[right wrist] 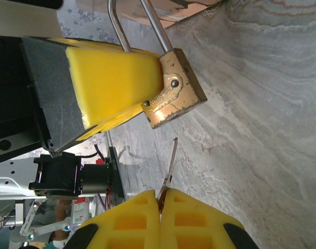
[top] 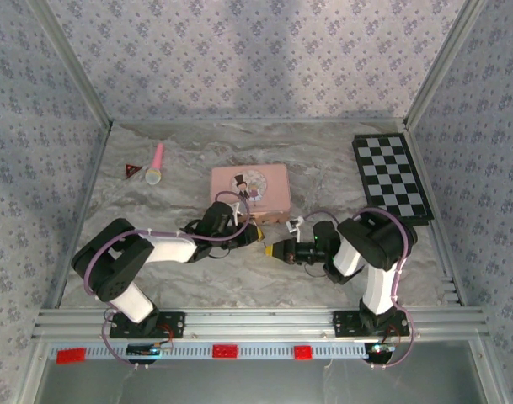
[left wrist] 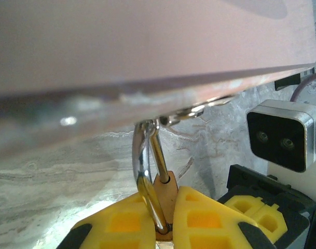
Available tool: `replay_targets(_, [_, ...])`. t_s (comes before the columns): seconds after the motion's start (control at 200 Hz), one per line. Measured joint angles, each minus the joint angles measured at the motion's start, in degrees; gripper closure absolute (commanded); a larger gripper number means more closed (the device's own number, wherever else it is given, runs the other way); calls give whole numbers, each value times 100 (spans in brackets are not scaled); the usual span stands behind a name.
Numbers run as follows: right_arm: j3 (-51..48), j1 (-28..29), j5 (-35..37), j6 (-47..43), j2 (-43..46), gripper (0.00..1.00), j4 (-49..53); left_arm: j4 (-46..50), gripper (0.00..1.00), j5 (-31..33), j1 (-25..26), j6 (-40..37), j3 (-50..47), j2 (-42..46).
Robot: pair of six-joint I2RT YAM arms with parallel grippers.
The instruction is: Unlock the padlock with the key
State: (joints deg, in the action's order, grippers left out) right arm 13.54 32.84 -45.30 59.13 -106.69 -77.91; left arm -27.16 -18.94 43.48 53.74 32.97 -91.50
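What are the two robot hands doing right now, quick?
Left gripper: closed, holding the padlock.
Right gripper: closed, holding the key.

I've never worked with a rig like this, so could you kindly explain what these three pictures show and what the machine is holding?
Two robot arms sit at the near edge of a table. One picture looks down from above; the other two come from cameras on each wrist. The left gripper is shut on the padlock, a small brass lock whose shackle passes through the clasp of the pink tin. The right gripper pinches the key, pointing at the lock, not yet inserted. Also on the table: a checkerboard, a pink toy microphone and a small red triangle.
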Motion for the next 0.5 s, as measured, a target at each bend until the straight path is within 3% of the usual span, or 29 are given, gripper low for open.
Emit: replay_targets(0.5, [13,-9,-61,0,83,100,-39,-326,100,-297,-11,308,0,-28])
